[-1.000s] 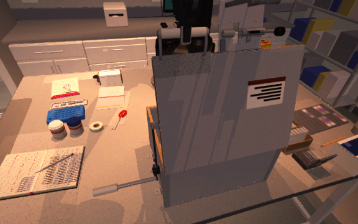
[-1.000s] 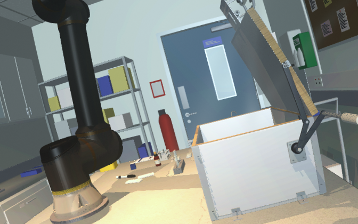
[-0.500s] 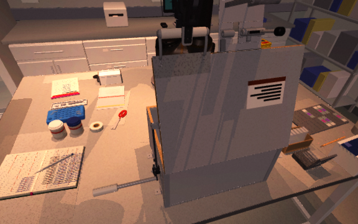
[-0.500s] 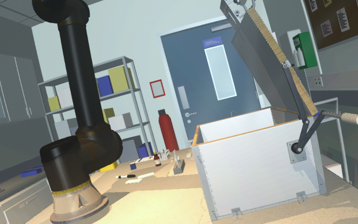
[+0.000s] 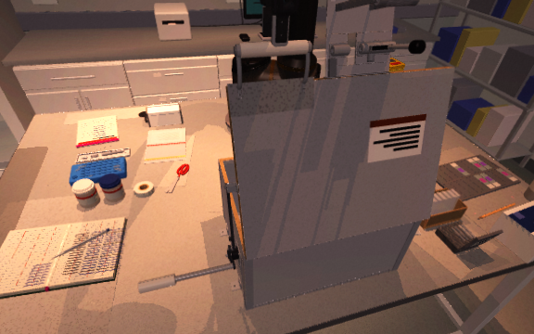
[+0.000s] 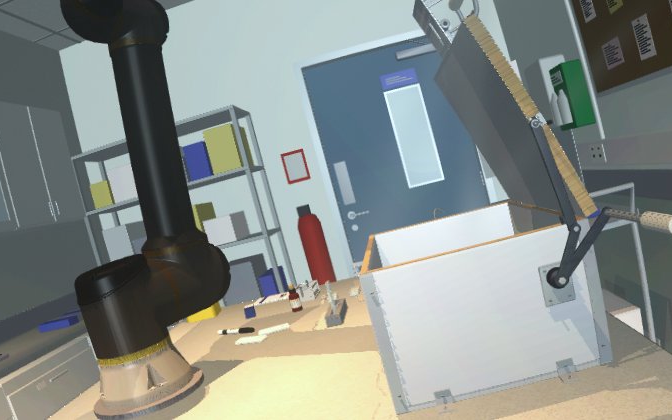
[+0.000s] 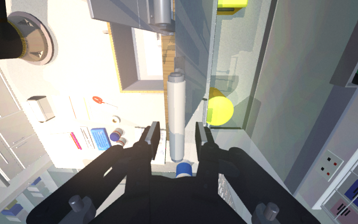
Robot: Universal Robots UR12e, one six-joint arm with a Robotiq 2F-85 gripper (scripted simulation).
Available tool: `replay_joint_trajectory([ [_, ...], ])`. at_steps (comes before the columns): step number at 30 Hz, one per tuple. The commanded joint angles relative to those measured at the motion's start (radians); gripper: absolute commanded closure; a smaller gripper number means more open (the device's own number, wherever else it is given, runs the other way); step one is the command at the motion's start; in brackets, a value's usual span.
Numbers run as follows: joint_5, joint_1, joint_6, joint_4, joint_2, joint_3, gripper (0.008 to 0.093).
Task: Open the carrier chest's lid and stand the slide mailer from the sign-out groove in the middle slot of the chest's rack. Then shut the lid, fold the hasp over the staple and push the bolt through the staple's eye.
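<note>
My gripper is high above the carrier chest, and it is open and holds nothing. The lid's white bar handle runs between its fingers with room on each side. The grey lid stands raised, nearly upright, propped by a folding stay on the chest's side. The hasp and the bolt sit at the lid's top edge. The chest's inside shows as an open box from the wrist camera. I cannot see the slide mailer, its groove or the rack.
The table left of the chest carries an open logbook, a blue tube rack, two jars, a tape roll and scissors. A crank handle sticks out from the chest's left side. Shelving stands to the right.
</note>
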Motion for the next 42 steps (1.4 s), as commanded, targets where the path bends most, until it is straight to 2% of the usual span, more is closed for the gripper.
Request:
replay_joint_trajectory([
  [1, 0.0, 0.0, 0.0, 0.001, 0.0, -0.002, 0.0534],
  [5, 0.0, 0.0, 0.0, 0.005, 0.001, -0.005, 0.0534],
  [10, 0.0, 0.0, 0.0, 0.08, 0.009, -0.092, 0.0534],
  [13, 0.0, 0.0, 0.0, 0.084, 0.009, -0.093, 0.0534],
  [17, 0.0, -0.011, -0.011, 0.082, -0.021, -0.059, 0.0534],
  [24, 0.0, -0.066, -0.066, 0.084, -0.162, 0.077, 0.0534],
  [27, 0.0, -0.088, -0.088, 0.089, -0.208, 0.118, 0.0534],
  [42, 0.0, -0.08, -0.08, 0.082, -0.242, 0.161, 0.0534],
])
